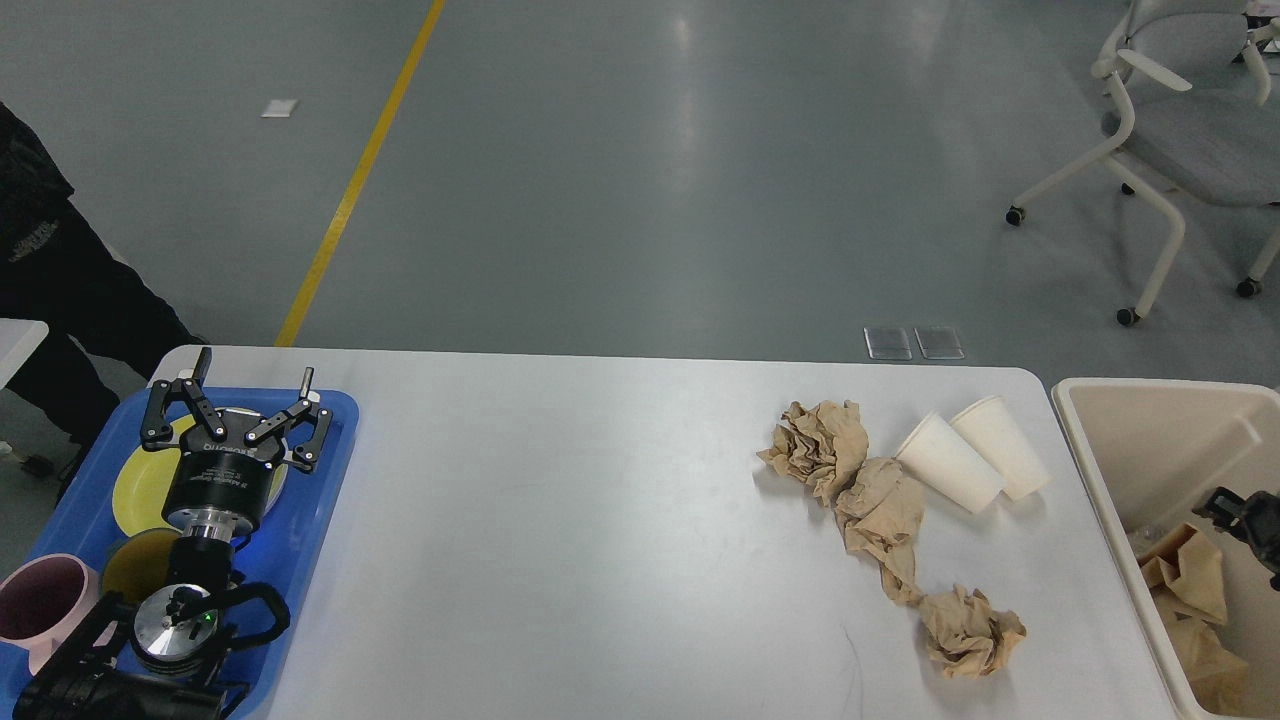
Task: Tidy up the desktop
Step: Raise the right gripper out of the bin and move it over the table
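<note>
My left gripper [250, 392] is hanging over the blue tray [320, 480], its two fingers spread wide and gripping nothing. Directly beneath it a yellow plate [135, 490] is lying in the tray; nearer to me than the gripper, a darker olive dish [135, 570] and a pink mug [40, 600] are sitting in the same tray. The tray itself is resting on the left end of the desktop [560, 540], which is stretching away to the gripper's right.

My right gripper [1245, 515] is showing only as a small dark shape over the cream bin [1100, 480] standing just off the desktop's right end; I cannot tell how its fingers are set. Below and beside it, crumpled brown paper [1195, 590] is lying inside the bin.

Between the two grippers, on the desktop's right part, a trail of crumpled brown paper wads [880, 520] is lying loose, and two white paper cups [975, 460] are lying on their sides, touching each other.
</note>
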Controlling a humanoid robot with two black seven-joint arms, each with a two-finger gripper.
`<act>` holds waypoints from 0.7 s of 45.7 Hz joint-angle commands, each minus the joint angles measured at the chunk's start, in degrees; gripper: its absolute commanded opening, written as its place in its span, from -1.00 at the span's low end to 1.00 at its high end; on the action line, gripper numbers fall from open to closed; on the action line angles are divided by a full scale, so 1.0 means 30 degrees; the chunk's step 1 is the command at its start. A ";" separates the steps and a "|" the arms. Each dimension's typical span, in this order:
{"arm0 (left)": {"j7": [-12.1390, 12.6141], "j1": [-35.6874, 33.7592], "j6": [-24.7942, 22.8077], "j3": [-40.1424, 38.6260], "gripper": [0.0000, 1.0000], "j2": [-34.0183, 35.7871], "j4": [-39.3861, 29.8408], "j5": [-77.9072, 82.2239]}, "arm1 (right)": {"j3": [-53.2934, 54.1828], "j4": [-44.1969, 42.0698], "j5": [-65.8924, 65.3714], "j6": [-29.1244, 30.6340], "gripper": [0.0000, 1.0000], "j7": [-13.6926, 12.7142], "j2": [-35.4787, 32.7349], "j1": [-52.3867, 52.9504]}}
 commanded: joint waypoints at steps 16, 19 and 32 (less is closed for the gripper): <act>0.0000 0.0001 0.0016 0.0000 0.93 -0.0001 0.0000 0.0000 | -0.0768 1.5373 -0.3117 0.6566 1.00 -0.1928 0.1134 1.7507; 0.0000 0.0001 0.0016 0.0000 0.93 0.0028 0.0000 0.0000 | -0.1001 1.7102 -0.3029 0.6566 1.00 -0.1958 0.2042 1.9295; 0.0000 0.0001 -0.0013 0.0000 0.93 -0.0001 0.0000 0.0000 | -0.2408 2.5043 -0.0364 0.5313 0.96 -0.1840 0.2104 2.7177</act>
